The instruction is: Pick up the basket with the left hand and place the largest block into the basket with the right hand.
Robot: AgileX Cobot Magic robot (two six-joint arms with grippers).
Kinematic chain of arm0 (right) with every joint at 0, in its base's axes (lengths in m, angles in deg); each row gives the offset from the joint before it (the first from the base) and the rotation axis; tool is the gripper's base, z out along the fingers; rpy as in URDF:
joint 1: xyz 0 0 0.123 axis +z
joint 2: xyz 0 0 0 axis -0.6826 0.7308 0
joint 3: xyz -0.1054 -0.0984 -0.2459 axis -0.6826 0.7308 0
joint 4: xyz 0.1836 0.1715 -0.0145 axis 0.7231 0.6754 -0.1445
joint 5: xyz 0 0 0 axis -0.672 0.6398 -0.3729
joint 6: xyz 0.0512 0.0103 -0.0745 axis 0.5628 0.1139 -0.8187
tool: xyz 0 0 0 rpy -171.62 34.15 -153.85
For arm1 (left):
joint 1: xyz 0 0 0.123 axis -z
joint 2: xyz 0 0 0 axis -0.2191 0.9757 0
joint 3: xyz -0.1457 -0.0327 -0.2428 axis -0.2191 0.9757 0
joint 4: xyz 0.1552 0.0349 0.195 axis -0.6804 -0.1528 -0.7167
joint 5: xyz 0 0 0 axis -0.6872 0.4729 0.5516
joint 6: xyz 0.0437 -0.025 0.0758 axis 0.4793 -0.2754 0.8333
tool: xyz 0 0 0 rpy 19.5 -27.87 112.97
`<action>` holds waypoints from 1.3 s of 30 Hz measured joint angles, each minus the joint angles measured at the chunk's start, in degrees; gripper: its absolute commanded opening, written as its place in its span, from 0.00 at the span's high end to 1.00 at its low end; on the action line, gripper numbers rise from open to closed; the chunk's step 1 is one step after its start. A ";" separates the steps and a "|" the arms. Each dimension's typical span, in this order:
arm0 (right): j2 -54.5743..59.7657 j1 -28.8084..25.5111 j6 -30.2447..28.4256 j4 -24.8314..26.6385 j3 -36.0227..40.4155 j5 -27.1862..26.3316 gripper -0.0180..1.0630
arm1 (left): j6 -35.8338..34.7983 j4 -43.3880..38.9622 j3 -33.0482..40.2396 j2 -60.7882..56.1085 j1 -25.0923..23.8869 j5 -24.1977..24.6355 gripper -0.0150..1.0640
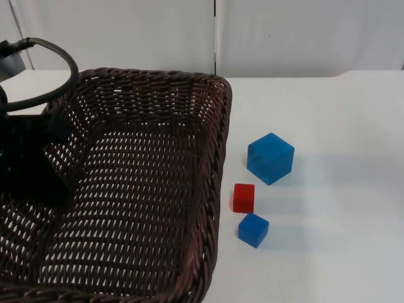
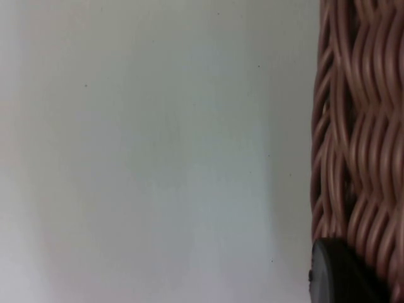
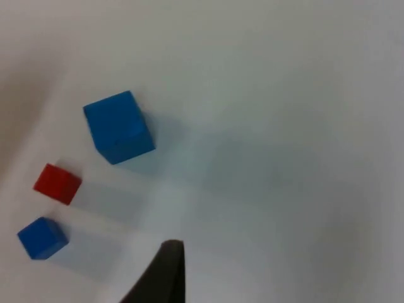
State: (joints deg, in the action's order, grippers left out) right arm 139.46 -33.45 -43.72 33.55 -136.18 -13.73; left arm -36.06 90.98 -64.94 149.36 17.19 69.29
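A dark brown wicker basket (image 1: 222,145) takes up the left of the top view, and its woven wall (image 2: 360,126) is close in the left wrist view. My left gripper (image 1: 31,170) is shut on the basket's left rim, with a black fingertip (image 2: 341,274) against the weave. To the basket's right, the largest block, a blue cube (image 1: 270,158) (image 3: 118,126), sits on the white table. My right gripper (image 3: 165,278) hangs above the table, off to one side of the blocks and touching none of them.
A small red block (image 1: 243,197) (image 3: 57,184) and a small blue block (image 1: 253,230) (image 3: 41,238) lie just in front of the large cube, close to the basket's right wall. White table (image 1: 341,208) stretches to the right. A grey partition wall (image 1: 284,35) closes the back.
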 measured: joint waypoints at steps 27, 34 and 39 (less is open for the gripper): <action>25.27 14.50 -11.44 8.00 -1.48 -21.40 0.01 | 0.00 -0.66 0.00 0.00 0.00 -0.13 0.99; 34.86 15.37 -14.82 7.11 -9.39 -20.59 0.01 | 0.00 -0.91 0.00 0.00 0.00 -0.47 0.99; 40.71 15.37 -15.04 7.11 -14.91 -18.48 0.01 | 0.00 -1.06 0.00 0.00 0.00 -0.59 0.99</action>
State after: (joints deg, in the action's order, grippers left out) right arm 180.17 -18.08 -58.76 40.66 -151.08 -32.21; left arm -36.06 89.92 -64.94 149.36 17.19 68.70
